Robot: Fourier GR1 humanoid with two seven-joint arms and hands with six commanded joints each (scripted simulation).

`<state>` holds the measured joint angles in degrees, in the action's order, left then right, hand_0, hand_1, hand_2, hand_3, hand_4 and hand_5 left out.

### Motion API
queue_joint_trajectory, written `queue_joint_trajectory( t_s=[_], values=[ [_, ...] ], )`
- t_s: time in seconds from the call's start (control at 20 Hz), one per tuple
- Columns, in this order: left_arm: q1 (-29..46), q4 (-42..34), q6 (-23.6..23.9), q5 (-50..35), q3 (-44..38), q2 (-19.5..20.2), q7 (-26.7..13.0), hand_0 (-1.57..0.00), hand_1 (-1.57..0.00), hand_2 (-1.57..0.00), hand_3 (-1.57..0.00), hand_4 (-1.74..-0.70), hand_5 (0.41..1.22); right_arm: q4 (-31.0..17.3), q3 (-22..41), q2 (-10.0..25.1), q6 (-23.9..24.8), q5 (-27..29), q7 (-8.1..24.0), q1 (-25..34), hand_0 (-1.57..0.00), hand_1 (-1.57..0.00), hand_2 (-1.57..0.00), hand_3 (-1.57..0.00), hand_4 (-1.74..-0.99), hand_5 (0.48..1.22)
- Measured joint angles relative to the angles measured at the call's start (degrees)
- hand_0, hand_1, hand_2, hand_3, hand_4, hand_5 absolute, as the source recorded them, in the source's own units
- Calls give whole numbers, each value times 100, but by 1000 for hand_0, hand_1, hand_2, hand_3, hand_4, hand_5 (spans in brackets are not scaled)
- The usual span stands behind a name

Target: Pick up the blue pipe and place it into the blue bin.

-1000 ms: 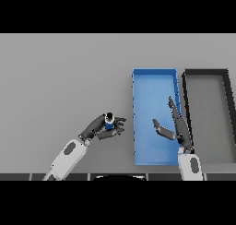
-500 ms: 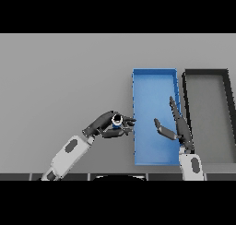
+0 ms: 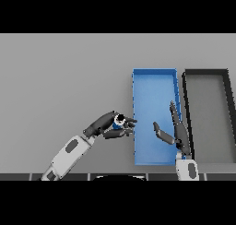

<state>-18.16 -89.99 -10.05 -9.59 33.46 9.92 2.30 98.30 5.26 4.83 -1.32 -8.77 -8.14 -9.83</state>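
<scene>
Left hand: the dark left hand [image 3: 107, 127] has fingers and thumb curled around the short blue cylindrical pipe [image 3: 119, 123], grasping it.
Pipe location: held above the grey table [image 3: 60, 81], just beside the left wall of the blue rectangular bin [image 3: 154, 79], near the table's front edge.
Right hand: the dark right hand [image 3: 177, 133] is released, fingers straight, over the bin's right front part.
Neighbouring container: a black rectangular bin [image 3: 206, 72] stands just beside the blue one, on its right.

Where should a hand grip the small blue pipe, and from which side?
Around its short round body, as the left hand does now: fingers and thumb curled on opposite sides of the small blue pipe, arm coming from the lower left. Its dark open end faces up, so only the sides offer a hold, probably firm enough to carry into the blue rectangular bin.
</scene>
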Motion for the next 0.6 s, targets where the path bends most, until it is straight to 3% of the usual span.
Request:
queue_joint_trajectory(
  t_s=[0.2, 0.3, 0.4, 0.6],
  values=[
    [11, 11, -19, -6, -28, 46, 3, -1571, -1571, -1571, -1438, -1731, 1221, 288, -38, 54, -209, 324, -183, -81, 1, 1, 1, 1, -1197, 604],
    [-29, 60, -60, -16, -38, 41, 18, -1571, -1571, -1571, -1440, -1731, 1221, 530, -13, 196, -743, 924, 102, 53, 1, 1, 1, 1, -1203, 573],
    [-47, 98, -84, -14, -59, 59, 44, -1571, -1571, -1571, -1440, -1730, 1221, 968, -46, 574, -1162, 1415, 412, 190, 1, 1, 1, 1, -1232, 550],
    [3, 81, -95, 15, 10, 15, 29, -1571, -1571, -1571, -1439, -1731, 1221, 1617, 262, 1063, -1673, 1789, 1128, 672, 1, 1, 1, 1, -1286, 520]
  ],
)
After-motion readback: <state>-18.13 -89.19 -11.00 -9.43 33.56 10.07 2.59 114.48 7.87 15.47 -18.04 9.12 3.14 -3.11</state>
